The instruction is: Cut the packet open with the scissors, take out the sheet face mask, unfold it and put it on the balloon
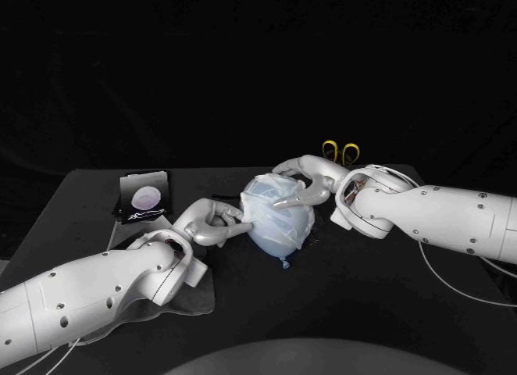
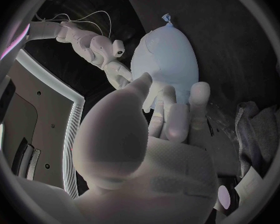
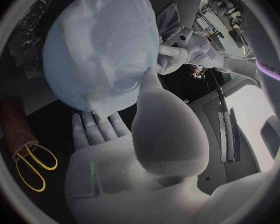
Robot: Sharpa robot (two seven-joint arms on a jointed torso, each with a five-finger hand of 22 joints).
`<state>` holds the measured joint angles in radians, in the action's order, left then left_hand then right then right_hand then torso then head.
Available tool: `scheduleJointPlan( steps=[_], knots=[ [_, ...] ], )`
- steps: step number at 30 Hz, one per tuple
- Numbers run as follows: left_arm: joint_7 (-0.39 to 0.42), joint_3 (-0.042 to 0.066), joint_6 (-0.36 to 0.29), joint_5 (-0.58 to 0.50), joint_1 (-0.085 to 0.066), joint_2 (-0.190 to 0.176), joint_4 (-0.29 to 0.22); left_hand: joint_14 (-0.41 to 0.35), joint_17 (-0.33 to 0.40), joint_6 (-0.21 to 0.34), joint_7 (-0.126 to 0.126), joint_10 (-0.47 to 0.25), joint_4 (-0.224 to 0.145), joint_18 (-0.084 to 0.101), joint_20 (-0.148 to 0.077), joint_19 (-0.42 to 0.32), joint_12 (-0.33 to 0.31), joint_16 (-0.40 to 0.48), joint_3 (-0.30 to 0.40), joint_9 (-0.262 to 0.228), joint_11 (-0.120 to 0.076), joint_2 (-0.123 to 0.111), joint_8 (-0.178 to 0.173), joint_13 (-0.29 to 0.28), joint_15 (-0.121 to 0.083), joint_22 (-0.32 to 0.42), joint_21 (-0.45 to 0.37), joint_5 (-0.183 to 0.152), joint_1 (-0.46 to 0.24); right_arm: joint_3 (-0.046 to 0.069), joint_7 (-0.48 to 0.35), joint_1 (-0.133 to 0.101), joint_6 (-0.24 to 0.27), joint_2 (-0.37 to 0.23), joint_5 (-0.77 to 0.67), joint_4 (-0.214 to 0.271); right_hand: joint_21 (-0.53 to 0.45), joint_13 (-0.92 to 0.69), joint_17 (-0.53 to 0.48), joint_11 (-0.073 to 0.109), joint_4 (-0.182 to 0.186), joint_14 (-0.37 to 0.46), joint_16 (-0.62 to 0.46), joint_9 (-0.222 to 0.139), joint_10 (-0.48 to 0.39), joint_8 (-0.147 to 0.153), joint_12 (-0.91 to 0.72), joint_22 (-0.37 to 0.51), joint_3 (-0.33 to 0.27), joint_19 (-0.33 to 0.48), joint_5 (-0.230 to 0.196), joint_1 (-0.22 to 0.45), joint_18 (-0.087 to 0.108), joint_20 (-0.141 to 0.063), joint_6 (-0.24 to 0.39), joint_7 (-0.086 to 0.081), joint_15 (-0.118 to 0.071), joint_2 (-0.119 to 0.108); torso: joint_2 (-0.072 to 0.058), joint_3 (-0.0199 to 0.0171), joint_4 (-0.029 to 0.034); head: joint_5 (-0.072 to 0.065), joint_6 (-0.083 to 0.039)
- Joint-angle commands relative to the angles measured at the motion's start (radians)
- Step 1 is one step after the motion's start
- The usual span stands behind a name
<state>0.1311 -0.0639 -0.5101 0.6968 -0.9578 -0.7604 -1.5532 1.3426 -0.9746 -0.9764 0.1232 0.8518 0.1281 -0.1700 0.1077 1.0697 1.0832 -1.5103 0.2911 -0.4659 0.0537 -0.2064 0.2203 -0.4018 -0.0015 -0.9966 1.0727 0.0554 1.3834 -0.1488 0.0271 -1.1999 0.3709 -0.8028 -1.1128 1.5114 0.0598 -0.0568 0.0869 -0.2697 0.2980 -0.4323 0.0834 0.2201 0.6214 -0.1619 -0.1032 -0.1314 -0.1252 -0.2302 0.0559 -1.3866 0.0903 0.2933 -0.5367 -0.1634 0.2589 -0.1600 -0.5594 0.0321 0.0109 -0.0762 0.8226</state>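
A pale blue balloon (image 1: pixel 279 223) lies at the table's middle with the white sheet mask (image 1: pixel 270 197) draped over its upper part. My right hand (image 1: pixel 307 181) holds it from the far right, fingers behind the balloon (image 3: pixel 105 45) and thumb on the mask-covered front. My left hand (image 1: pixel 214 223) reaches in from the near left; its fingertips (image 2: pixel 171 102) and thumb touch the balloon (image 2: pixel 168 59) near the mask's edge. Whether they pinch anything I cannot tell. The scissors (image 1: pixel 342 150), yellow-handled, lie behind my right arm. The packet (image 1: pixel 143 197) rests at the back left.
A grey cloth (image 1: pixel 174 301) lies under my left forearm. The scissors (image 3: pixel 31 164) are in a brown cylinder (image 3: pixel 15 122). The table's far edge runs just behind the scissors and the packet.
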Motion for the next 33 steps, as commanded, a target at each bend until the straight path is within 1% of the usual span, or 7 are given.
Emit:
scheduleJointPlan(
  steps=[1,12,16,18,20,23,33],
  knots=[
    [-0.039,0.001,-0.041,0.043,0.002,0.009,0.003,0.025,-0.049,-0.012,-0.001,0.018,0.017,0.022,-0.003,0.027,0.004,-0.01,-0.007,0.005,0.001,-0.002,0.007,0.002,-0.002,-0.025,0.024,-0.006,0.002,-0.004,0.012,0.005,-0.032,0.002,-0.013,0.001,0.005,-0.001,0.0,0.001,0.0,-0.002,0.004,-0.001,-0.008,0.002,-0.004,-0.002,0.008,-0.005,-0.005,0.0,0.004,0.0,-0.001,-0.128,0.0,0.006,0.0,-0.0007,-0.0004,-0.002,0.001],
    [-0.086,0.001,-0.071,0.072,0.005,0.024,0.01,0.076,-0.146,-0.046,-0.017,0.052,0.044,0.038,-0.016,0.095,0.008,-0.026,-0.008,0.017,-0.015,0.02,0.027,0.004,-0.016,-0.094,0.091,-0.006,0.038,-0.004,0.013,0.006,-0.032,0.001,-0.013,0.001,0.006,-0.001,0.0,0.001,0.0,-0.003,0.004,-0.001,-0.01,0.002,-0.003,-0.002,0.008,-0.006,-0.005,0.0,0.004,0.0,-0.001,-0.129,0.0,0.006,0.0,-0.0006,-0.0003,-0.005,0.001],
    [-0.08,0.001,-0.073,0.074,0.006,0.026,0.01,0.089,-0.168,-0.087,-0.033,0.069,0.03,0.043,-0.025,0.114,0.0,-0.029,0.062,0.021,-0.031,0.087,0.046,0.009,-0.031,-0.116,0.113,-0.006,0.115,-0.004,0.013,0.006,-0.032,0.001,-0.013,0.001,0.006,-0.001,0.0,0.001,0.0,-0.003,0.004,-0.001,-0.01,0.002,-0.003,-0.002,0.008,-0.006,-0.005,0.0,0.004,0.0,-0.001,-0.129,0.0,0.006,0.0,-0.0004,-0.0002,-0.005,0.001],
    [-0.074,0.001,-0.072,0.075,0.006,0.026,0.009,0.095,-0.179,-0.101,-0.03,0.081,0.016,0.044,-0.031,0.119,-0.004,-0.03,0.107,0.017,-0.033,0.105,0.059,0.01,-0.035,-0.124,0.122,-0.006,0.141,-0.004,0.013,0.006,-0.032,0.0,-0.013,0.001,0.006,-0.001,0.0,0.001,0.0,-0.003,0.004,-0.001,-0.01,0.002,-0.003,-0.002,0.008,-0.006,-0.005,0.0,0.004,0.0,-0.001,-0.129,0.0,0.006,0.0,-0.0004,0.0002,-0.006,0.002],
    [-0.067,0.001,-0.071,0.073,0.006,0.026,0.008,0.097,-0.183,-0.096,-0.027,0.097,0.008,0.046,-0.035,0.122,-0.007,-0.03,0.156,0.011,-0.033,0.105,0.068,0.007,-0.034,-0.133,0.13,-0.006,0.143,-0.004,0.013,0.006,-0.032,0.0,-0.013,0.001,0.006,-0.001,0.0,0.001,0.0,-0.003,0.004,-0.001,-0.01,0.002,-0.003,-0.002,0.008,-0.006,-0.005,0.0,0.004,0.0,-0.001,-0.129,0.0,0.006,0.0,-0.0003,0.0004,-0.006,0.003],
    [-0.048,0.001,-0.063,0.056,0.006,0.024,0.006,0.099,-0.193,-0.088,-0.028,0.104,-0.002,0.045,-0.037,0.113,0.001,-0.029,0.272,-0.011,-0.033,0.074,0.096,-0.014,-0.035,-0.136,0.133,-0.007,0.101,-0.004,0.013,0.006,-0.032,0.0,-0.013,0.0,0.006,-0.001,0.0,0.001,0.0,-0.003,0.004,-0.001,-0.01,0.002,-0.003,-0.002,0.008,-0.006,-0.005,0.0,0.004,0.0,-0.001,-0.129,0.0,0.006,0.0,-0.0002,0.0001,-0.006,0.003],
    [0.033,0.001,-0.034,-0.018,0.009,0.013,-0.004,0.095,-0.19,-0.072,-0.031,0.099,-0.027,0.042,-0.038,0.096,0.018,-0.028,0.358,-0.038,-0.041,0.061,0.122,-0.049,-0.04,-0.132,0.129,-0.006,0.054,-0.004,0.013,0.008,-0.032,-0.002,-0.013,0.0,0.006,-0.001,0.0,0.001,0.0,-0.002,0.004,-0.002,-0.012,0.002,-0.002,-0.003,0.009,-0.007,-0.005,-0.001,0.005,0.0,0.0,-0.129,0.0,0.007,0.0,0.0,0.0003,-0.007,0.004]
  ],
)
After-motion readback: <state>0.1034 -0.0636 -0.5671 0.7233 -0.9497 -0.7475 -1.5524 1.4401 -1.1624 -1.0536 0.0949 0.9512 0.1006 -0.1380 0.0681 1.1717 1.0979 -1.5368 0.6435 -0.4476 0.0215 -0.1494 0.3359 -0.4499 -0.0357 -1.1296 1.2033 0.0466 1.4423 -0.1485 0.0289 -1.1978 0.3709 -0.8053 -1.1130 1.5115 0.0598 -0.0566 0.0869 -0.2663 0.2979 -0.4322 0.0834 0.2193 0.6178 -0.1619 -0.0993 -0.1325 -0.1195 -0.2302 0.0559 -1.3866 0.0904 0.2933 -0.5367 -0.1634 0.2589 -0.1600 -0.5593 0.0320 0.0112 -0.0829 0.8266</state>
